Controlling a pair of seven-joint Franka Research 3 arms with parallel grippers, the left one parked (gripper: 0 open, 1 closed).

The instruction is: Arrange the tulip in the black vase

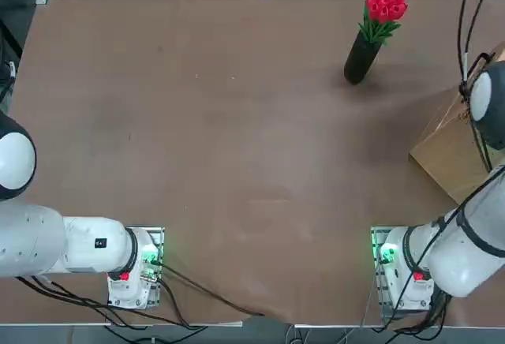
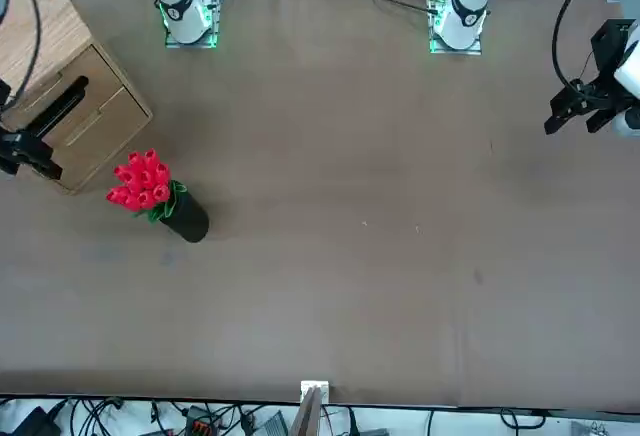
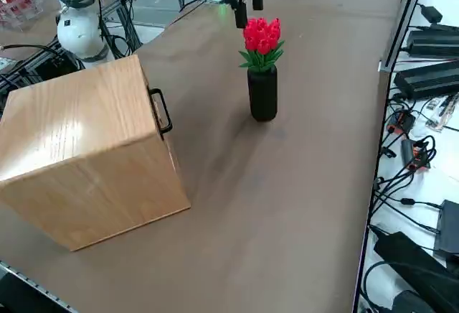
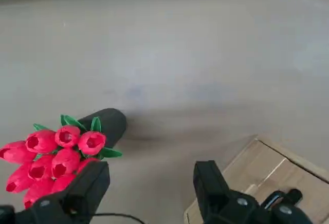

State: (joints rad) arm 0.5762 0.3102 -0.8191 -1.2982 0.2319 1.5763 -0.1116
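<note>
Tulip blooms point(image 1: 386, 3) stand in the black vase point(image 1: 362, 57) in the top view, red heads up and green leaves spread over the mouth. The vase is upright on the brown table point(image 1: 221, 147), toward the far edge. A wooden drawer box point(image 1: 454, 155) sits by the right arm, whose claw cannot be made out from overhead.

From the front, the right gripper point(image 2: 25, 151) hangs over the wooden box point(image 2: 95, 121), just beside its black handle. The tulip point(image 2: 143, 183) and vase point(image 2: 185, 221) stand near the claw, off to its side and further from the robot's base, not touching it.

In the right side view the tulip point(image 3: 262, 36) sits snug in the vase point(image 3: 263, 92), stems hidden inside. The box point(image 3: 86, 155) lies nearer the camera with its handle facing the vase. A dark gripper shows behind the blooms at the top edge, but whose it is I cannot say for sure.

In the wrist view the claw point(image 4: 149, 185) is spread wide with nothing between its two black fingers point(image 4: 90, 183). The tulip point(image 4: 54, 157) lies just beyond one fingertip, the vase point(image 4: 108, 124) behind the blooms; the box corner point(image 4: 267, 167) is by the other finger. Bare tabletop point(image 4: 195, 64) fills the space past the claw.
</note>
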